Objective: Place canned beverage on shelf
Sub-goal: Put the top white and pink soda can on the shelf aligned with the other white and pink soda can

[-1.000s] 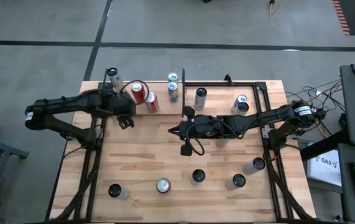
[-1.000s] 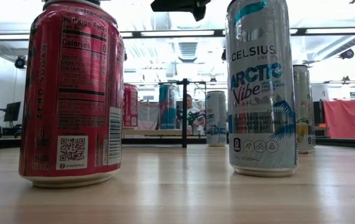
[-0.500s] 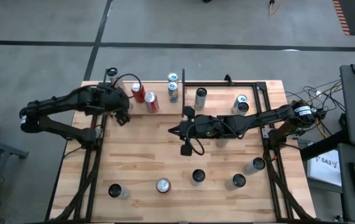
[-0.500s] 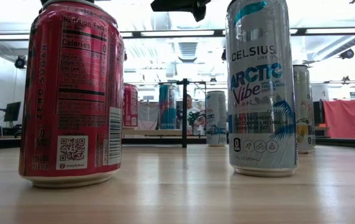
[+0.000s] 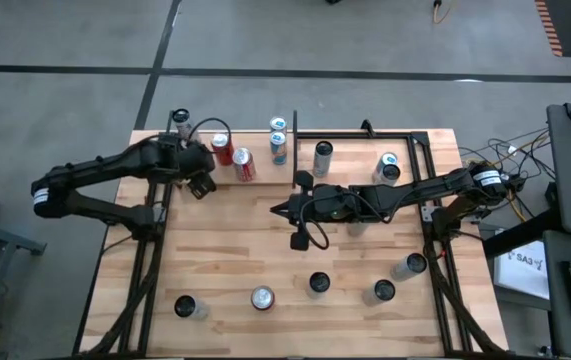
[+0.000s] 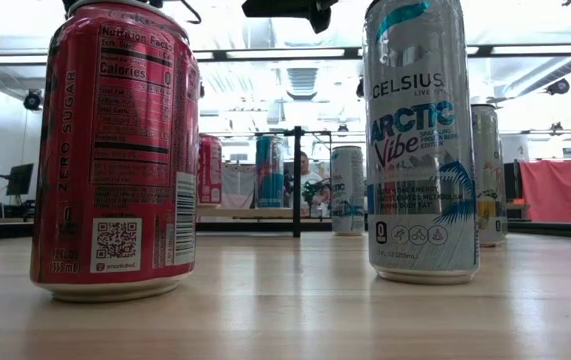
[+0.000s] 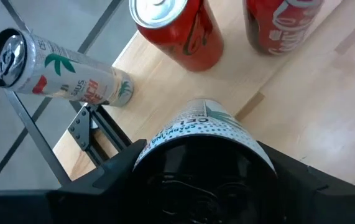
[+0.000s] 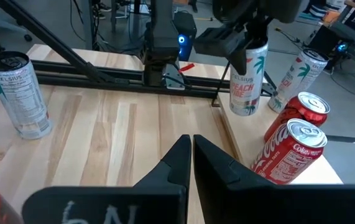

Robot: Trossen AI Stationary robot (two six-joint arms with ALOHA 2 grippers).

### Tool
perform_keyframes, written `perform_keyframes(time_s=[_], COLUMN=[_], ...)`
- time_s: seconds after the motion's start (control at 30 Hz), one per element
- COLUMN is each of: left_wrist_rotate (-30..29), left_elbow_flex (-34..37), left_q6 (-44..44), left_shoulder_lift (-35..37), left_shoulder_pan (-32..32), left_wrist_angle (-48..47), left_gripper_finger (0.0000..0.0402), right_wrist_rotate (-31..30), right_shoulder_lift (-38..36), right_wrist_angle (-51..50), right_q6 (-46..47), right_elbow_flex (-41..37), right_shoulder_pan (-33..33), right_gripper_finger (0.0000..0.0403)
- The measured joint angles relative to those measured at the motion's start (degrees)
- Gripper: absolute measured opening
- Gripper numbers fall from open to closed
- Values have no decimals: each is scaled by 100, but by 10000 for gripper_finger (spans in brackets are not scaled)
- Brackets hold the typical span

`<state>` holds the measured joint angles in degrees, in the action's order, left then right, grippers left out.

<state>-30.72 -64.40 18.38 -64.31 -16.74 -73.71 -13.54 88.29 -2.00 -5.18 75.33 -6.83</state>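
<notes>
The left tool (image 5: 197, 172) has swung toward the desk's far-left corner, clamping an upright white palm-printed slim can (image 7: 203, 127) above the pale plywood shelf (image 7: 239, 81), beside two red cola cans (image 5: 233, 157). The right tool (image 8: 191, 148), pressed together, waits mid-desk.

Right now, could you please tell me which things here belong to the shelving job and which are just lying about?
In the job: left gripper, shut on the Celsius Peach Vibe can; plywood shelf.
Lying about: two Coca-Cola cans; black metal frame; Arctic Vibe can; right gripper, shut, waiting mid-table.
</notes>
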Motion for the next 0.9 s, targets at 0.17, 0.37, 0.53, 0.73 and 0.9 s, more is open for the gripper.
perform_keyframes(time_s=[0.17, 0.37, 0.53, 0.73, 0.9], left_wrist_rotate=[-4, 139, 350, 652, 1058], left_elbow_flex=[-11, -18, -20, -20, -23], left_q6=[-477, -950, -1230, -1553, -1771], left_shoulder_lift=[-20, -20, -20, -20, -20], left_shoulder_pan=[-370, -853, -1138, -1370, -1580], left_wrist_angle=[187, 286, 391, 439, 490], left_gripper_finger=[239, 239, 239, 239, 239], right_wrist_rotate=[0, 0, 0, 0, 0], right_shoulder_lift=[0, 0, 0, 0, 0], right_wrist_angle=[-2, -36, -46, -71, -70], right_q6=[-41, -3, -1, -1, -1], right_elbow_flex=[0, 0, 0, 0, 0], right_shoulder_pan=[13, 13, 26, 28, 52], right_gripper_finger=[9, 9, 9, 9, 9])
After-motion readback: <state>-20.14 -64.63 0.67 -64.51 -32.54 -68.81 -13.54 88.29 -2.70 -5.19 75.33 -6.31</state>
